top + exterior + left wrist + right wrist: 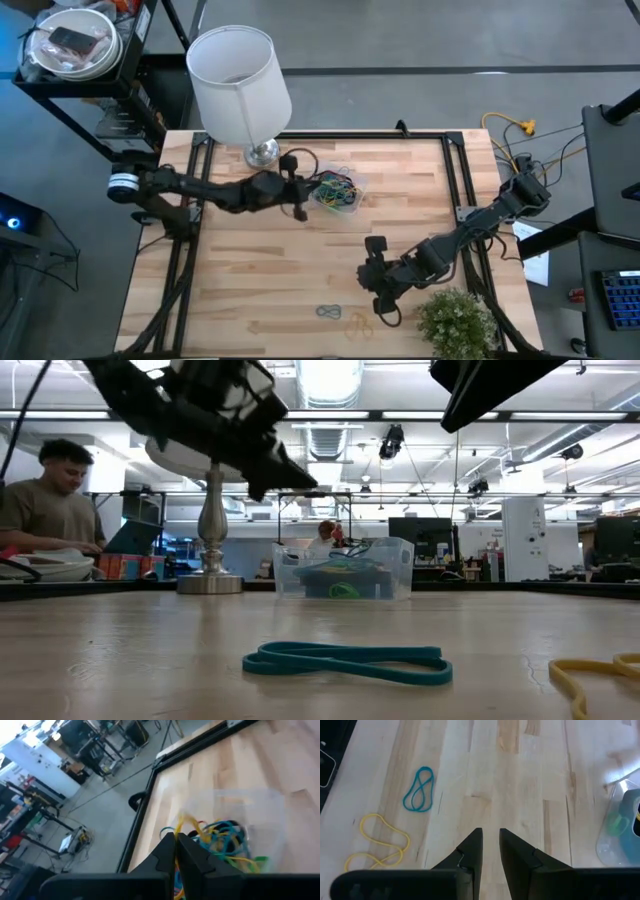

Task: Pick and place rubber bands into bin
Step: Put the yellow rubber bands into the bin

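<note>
In the high view, at the left of centre, I see my left gripper [300,196] reaching toward the bin [338,190], which sits in the upper middle of the frame, just right of the lamp [240,85]. Its fingers [165,851] are pressed together, and in the left wrist view a thin yellow band [186,822] seems to come out from between the tips, so I judge it is carrying this band to drop it on the pile of rubber bands [335,188] already inside. I cannot be fully sure the band is pinched and not lying behind.

Moving right, my right gripper [378,281] hangs in the lower middle of the frame with its fingers [470,851] a little apart and holding nothing. I think it waits there because two loose bands lie close by on the wooden table [260,290]: a teal band [328,312] and a yellow loop [357,322] beside it, near the small green plant [455,320].
</note>
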